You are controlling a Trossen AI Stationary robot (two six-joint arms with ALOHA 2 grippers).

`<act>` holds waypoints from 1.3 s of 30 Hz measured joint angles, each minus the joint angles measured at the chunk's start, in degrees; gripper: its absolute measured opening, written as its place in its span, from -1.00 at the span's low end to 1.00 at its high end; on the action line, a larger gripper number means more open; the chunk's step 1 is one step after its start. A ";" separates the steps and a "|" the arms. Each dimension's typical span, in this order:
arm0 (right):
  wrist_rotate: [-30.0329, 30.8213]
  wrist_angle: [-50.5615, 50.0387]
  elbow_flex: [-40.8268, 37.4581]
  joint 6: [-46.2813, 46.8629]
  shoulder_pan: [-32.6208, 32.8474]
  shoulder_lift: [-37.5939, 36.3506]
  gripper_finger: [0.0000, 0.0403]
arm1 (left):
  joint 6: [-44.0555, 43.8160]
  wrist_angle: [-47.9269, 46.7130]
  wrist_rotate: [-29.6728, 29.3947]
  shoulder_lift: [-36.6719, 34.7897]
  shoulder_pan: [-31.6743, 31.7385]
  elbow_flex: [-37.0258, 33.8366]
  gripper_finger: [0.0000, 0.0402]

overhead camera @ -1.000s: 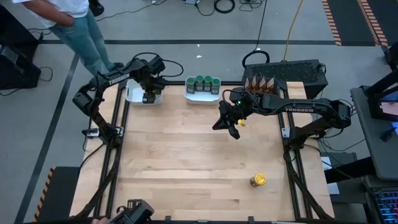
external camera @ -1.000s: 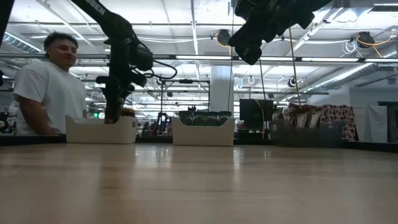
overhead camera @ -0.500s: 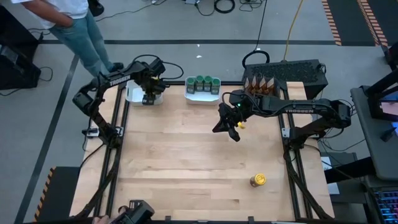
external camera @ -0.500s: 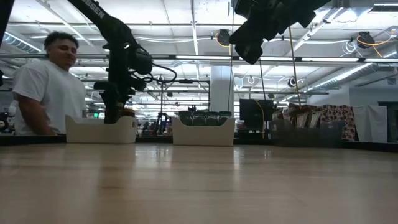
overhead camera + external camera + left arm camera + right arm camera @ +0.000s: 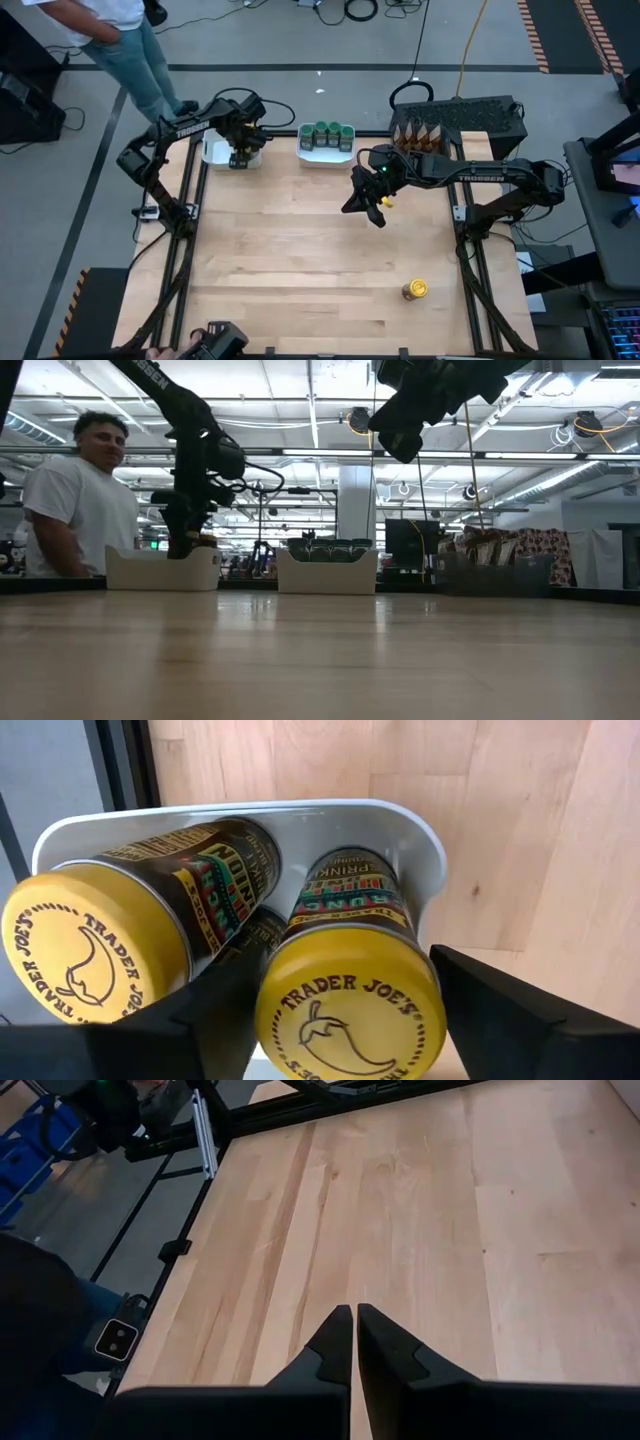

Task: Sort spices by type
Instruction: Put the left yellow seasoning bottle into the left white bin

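Wooden table [image 5: 300, 250]: left pincer [image 5: 239, 157] spread around a yellow-lidded jar [image 5: 345, 990] in its tray [image 5: 425, 850]; right pincer [image 5: 372, 208] shut, empty.

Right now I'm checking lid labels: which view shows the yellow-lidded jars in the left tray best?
The left wrist view: two yellow-lidded jars fill it, lying in the white tray. The high and low views hide them behind the left gripper.

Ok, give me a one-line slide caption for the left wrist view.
Left gripper straddles a yellow-lidded spice jar lying beside another in the white tray, jaws apart.
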 joint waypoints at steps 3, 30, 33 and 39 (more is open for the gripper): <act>0.00 0.00 0.00 0.04 0.00 0.00 -1.00 | -1.52 -0.21 -0.03 0.00 -0.13 0.06 0.43; -0.05 0.00 0.00 -3.99 0.00 0.00 -1.00 | -20.91 -11.66 1.31 -1.61 -0.11 10.87 0.43; -0.07 0.00 0.02 -4.37 0.00 0.00 -1.00 | -27.86 -12.07 0.90 -1.64 -0.11 13.01 0.43; -0.23 -0.02 0.04 -5.34 -0.02 0.00 -1.00 | -55.76 -12.59 0.96 -1.68 -0.13 14.51 0.43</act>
